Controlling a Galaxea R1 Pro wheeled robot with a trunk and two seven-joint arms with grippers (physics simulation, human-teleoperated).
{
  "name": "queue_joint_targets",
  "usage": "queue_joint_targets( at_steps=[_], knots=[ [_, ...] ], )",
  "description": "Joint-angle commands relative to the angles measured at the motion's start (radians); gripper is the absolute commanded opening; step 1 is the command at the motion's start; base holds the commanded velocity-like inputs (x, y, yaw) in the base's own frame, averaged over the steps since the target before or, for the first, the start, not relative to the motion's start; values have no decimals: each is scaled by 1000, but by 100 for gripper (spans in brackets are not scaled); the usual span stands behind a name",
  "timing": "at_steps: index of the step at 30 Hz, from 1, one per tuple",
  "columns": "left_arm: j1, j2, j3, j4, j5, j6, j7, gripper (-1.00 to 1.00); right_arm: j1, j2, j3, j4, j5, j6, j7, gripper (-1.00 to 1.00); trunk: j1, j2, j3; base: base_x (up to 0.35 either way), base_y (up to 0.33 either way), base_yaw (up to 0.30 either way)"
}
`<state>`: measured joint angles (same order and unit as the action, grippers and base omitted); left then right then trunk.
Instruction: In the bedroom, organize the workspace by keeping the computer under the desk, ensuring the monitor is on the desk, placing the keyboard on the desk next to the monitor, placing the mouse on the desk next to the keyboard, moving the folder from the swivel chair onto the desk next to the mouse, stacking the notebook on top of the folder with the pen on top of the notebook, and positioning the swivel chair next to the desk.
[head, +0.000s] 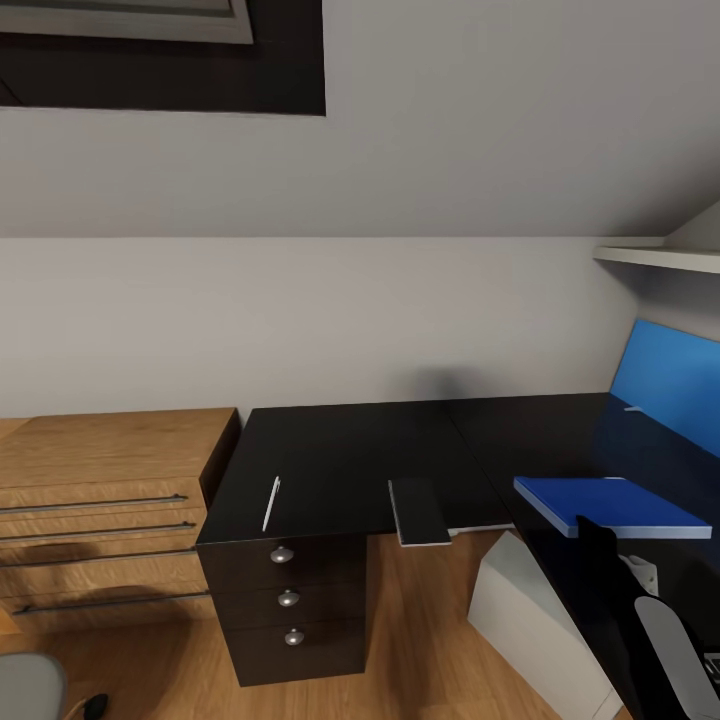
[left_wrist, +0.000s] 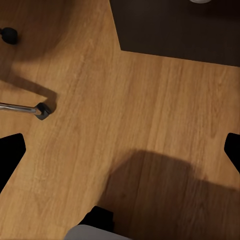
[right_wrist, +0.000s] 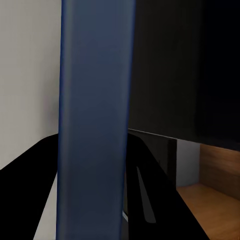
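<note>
Nearest to us, the left gripper (left_wrist: 120, 155) hangs low over the wood floor (left_wrist: 125, 115) with its jaws spread wide and nothing between them. A chrome leg and caster of the swivel chair (left_wrist: 40, 110) lie close by, so we judge this arm is only parked out of the way.

A little farther, the right gripper (right_wrist: 95, 140) has its jaws on both sides of the blue folder (head: 610, 505) and, as far as we can see, closed on its near edge. The folder is held just above the right wing of the black bench (head: 340, 450), probably because it is being set down there, and the grip is not yet let go.

Beyond, the grey notebook (head: 420, 510) lies on the bench with its near end hanging over the front edge, well apart from the folder. The thin white pen (head: 271, 503) lies farther left, above the drawers (head: 288, 598). We think both must go onto the folder next.
</note>
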<state>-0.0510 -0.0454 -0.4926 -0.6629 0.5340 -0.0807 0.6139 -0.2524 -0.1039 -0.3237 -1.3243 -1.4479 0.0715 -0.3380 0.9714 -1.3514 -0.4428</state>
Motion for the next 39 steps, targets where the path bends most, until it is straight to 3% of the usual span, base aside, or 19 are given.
queue_joint_targets(
  at_steps=[1, 6, 7, 19, 23, 32, 35, 39],
  knots=[
    [-1, 1, -6, 0, 11, -8, 6, 100, -1, 0, -2, -2, -3, 5, -6, -100, 0, -1, -1, 0, 0, 0],
    [-1, 1, -6, 0, 11, -8, 6, 100, -1, 1, -1, -4, -3, 5, -6, -100, 0, -1, -1, 0, 0, 0],
    [-1, 1, -6, 0, 11, -8, 6, 100, -1, 1, -1, -4, -3, 5, -6, 100, 0, -1, -1, 0, 0, 0],
    [-1, 0, -6, 0, 11, -10, 7, 100, -1, 1, -1, -4, -3, 5, -6, 100, 0, -1, -1, 0, 0, 0],
    [-1, -1, -6, 1, 11, -9, 7, 100, -1, 1, -1, -4, -3, 5, -6, 100, -15, 27, 11, 0, 0, 0],
    [-1, 0, -6, 1, 12, -9, 6, 100, -1, 3, -1, -34, -4, 6, 3, 100, -15, 27, 11, 0, 0, 0],
    [-1, 0, -6, 2, 12, -9, 6, 100, 0, 13, 3, -131, -12, 19, 4, 100, -15, 27, 11, 0, 0, 2],
    [-1, -1, -6, 2, 13, -8, 6, 100, 1, 56, 28, -143, -10, 24, 2, 100, -15, 27, 13, 0, 0, 127]
  ],
)
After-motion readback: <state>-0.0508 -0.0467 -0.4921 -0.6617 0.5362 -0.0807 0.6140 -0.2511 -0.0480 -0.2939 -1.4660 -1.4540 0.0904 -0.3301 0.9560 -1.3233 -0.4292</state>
